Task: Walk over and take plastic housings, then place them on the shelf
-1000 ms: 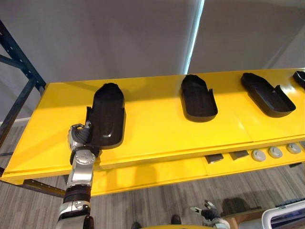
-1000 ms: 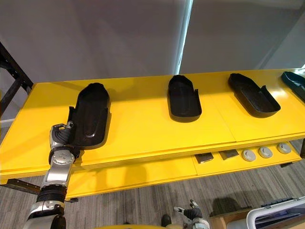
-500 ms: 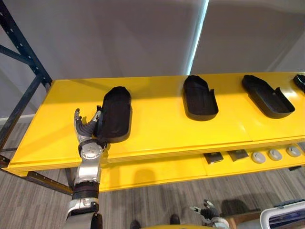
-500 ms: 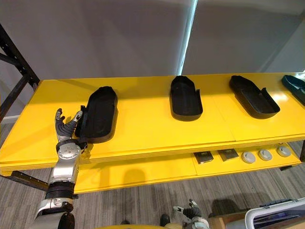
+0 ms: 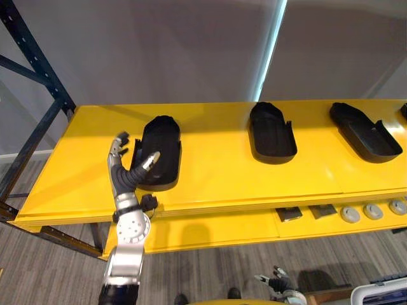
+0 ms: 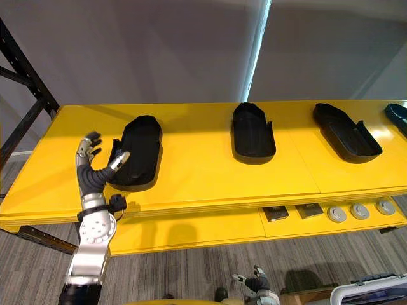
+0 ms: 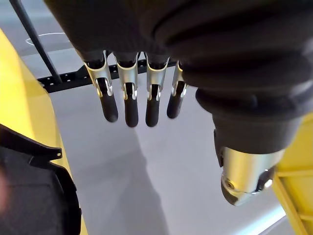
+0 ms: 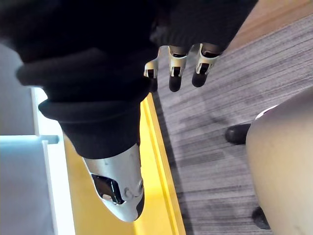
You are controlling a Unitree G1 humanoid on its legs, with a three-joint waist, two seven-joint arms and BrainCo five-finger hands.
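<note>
Several black plastic housings lie in a row on the yellow shelf [image 5: 216, 175]. The leftmost housing [image 5: 162, 151] rests flat, hollow side up. My left hand [image 5: 125, 173] stands upright just left of it, open, fingers spread and straight, its thumb tip over the housing's near left wall. In the left wrist view the fingers [image 7: 129, 100] hang straight and hold nothing, with the housing [image 7: 34, 193] beside them. Three more housings [image 5: 272, 133] [image 5: 365, 132] lie to the right. My right hand [image 8: 176, 73] hangs low over the floor with relaxed fingers, holding nothing.
A lower yellow ledge holds small grey squares [image 5: 289, 214] and round discs [image 5: 372, 211] at the right. A dark blue rack upright [image 5: 38, 70] rises at the shelf's left end. A grey wall stands behind the shelf. A white object [image 5: 381, 295] sits at the lower right.
My left hand has let go of the leftmost housing, opened and risen beside it. The housing now lies on the shelf. The camera has shifted a little.
</note>
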